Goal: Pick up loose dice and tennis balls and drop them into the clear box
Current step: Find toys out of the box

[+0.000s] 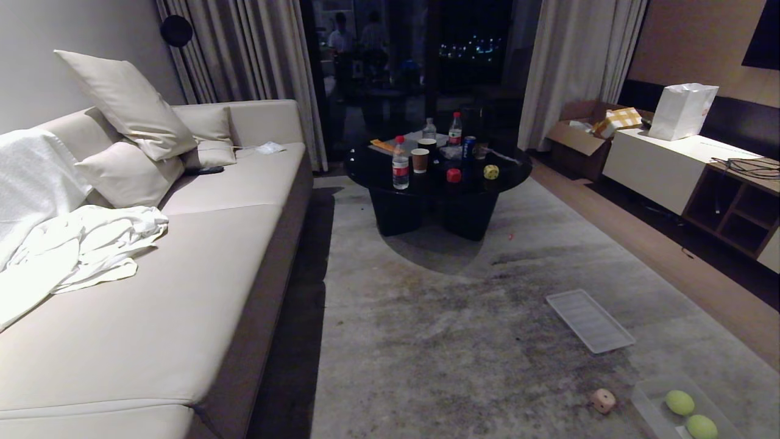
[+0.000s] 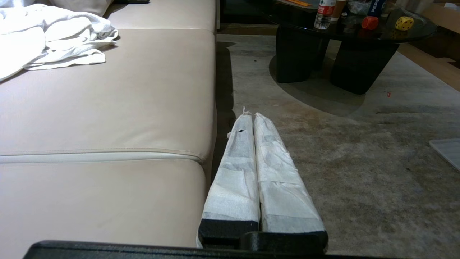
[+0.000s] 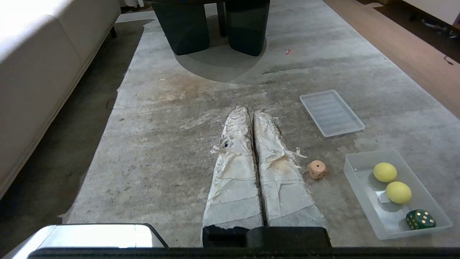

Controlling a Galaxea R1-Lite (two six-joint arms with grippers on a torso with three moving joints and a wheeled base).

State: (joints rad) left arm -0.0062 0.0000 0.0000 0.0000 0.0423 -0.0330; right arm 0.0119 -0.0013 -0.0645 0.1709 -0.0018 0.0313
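Note:
The clear box [image 3: 363,187] [image 1: 646,399] sits on the carpet at the lower right, holding two tennis balls [image 3: 385,172] [image 3: 398,192] [image 1: 679,402] [image 1: 701,427] and a dark green die [image 3: 420,219]. A pinkish-beige die [image 3: 316,169] [image 1: 602,400] lies loose on the carpet just left of the box. On the black round table [image 1: 365,167] stand a red die [image 1: 453,175] [image 2: 369,22] and a yellow die [image 1: 491,172] [image 2: 404,23]. My right gripper [image 3: 252,110] is shut and empty above the carpet, left of the beige die. My left gripper [image 2: 251,115] is shut and empty beside the sofa edge. Neither arm shows in the head view.
A long beige sofa [image 1: 183,274] with pillows and white cloth [image 1: 79,244] fills the left. A flat ribbed translucent panel [image 1: 589,320] [image 3: 331,112] lies on the carpet beyond the box. Bottles and cups [image 1: 400,163] crowd the table. A low cabinet [image 1: 670,164] stands at the right wall.

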